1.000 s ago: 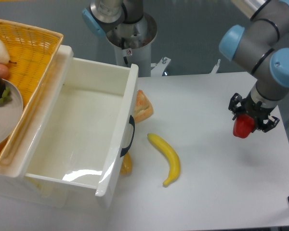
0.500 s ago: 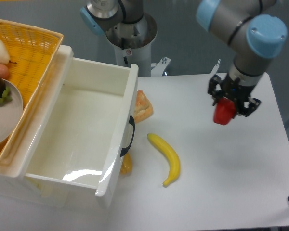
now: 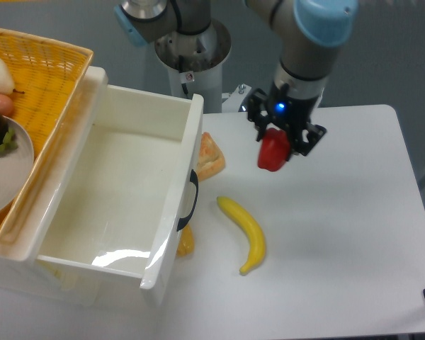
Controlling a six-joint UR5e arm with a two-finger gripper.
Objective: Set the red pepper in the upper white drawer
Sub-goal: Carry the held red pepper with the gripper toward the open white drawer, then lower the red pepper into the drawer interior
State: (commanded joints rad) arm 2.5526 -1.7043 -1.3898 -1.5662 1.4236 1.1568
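— What is being held up in the air?

— The red pepper (image 3: pixel 272 153) is gripped by the gripper (image 3: pixel 278 144). The black fingers are closed on its two sides, and it is kept up off the table (image 3: pixel 340 234).

— Where is the pepper seen?

— It is seen over the white table, to the right of the upper white drawer (image 3: pixel 120 195). It is near the drawer's front but not over it. The piece of bread (image 3: pixel 210 156) is just to its left, and the banana (image 3: pixel 246 231) is laid lower down on the table.

— Is the drawer shut?

— No, it is pulled out. Its inside is seen, white and shiny. A dark curved handle (image 3: pixel 189 201) is fixed on its front wall.

— What else can be seen?

— A small orange pepper (image 3: pixel 186 242) is partly hidden under the front of the drawer. A yellow wicker basket (image 3: pixel 42 78) is set at the far left, touching the drawer's side. A plate (image 3: pixel 10 166) with dark fruit is kept inside it.
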